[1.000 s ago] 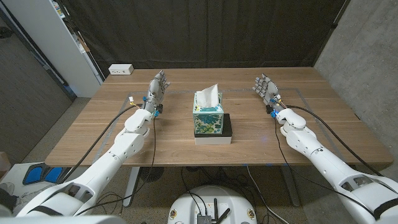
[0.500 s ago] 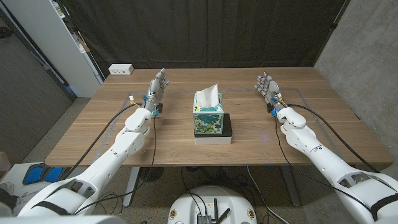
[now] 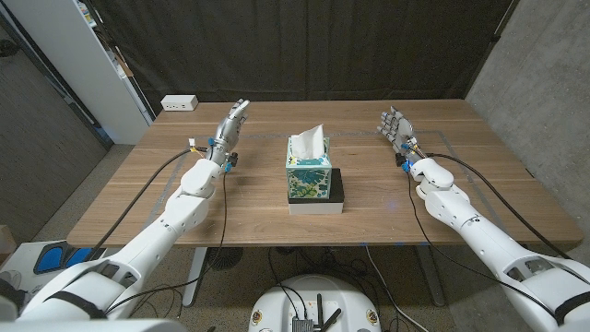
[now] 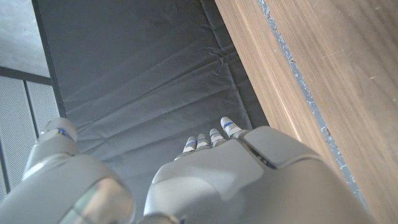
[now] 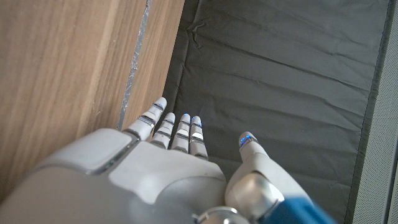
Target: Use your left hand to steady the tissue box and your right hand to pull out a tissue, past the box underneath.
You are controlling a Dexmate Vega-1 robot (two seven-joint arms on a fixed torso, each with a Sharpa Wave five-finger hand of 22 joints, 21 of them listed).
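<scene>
Our left hand [image 3: 232, 128] is empty with fingers extended, and has lifted and leaned toward the middle since a second ago. At the table's centre the teal floral cardboard tissue box [image 3: 309, 171], white tissue [image 3: 309, 140] poking out, sits on a black-and-white flat box [image 3: 318, 196]. Our right hand [image 3: 395, 127] waits empty, fingers spread.

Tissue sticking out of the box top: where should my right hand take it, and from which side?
Pinch the upright white peak of the tissue, above the slot of the tissue box. Come in from the robot's right and slightly above: the right hand waits open on that side, and the peak stands free of the box walls. Probably pull straight up once the left hand steadies the box.
</scene>
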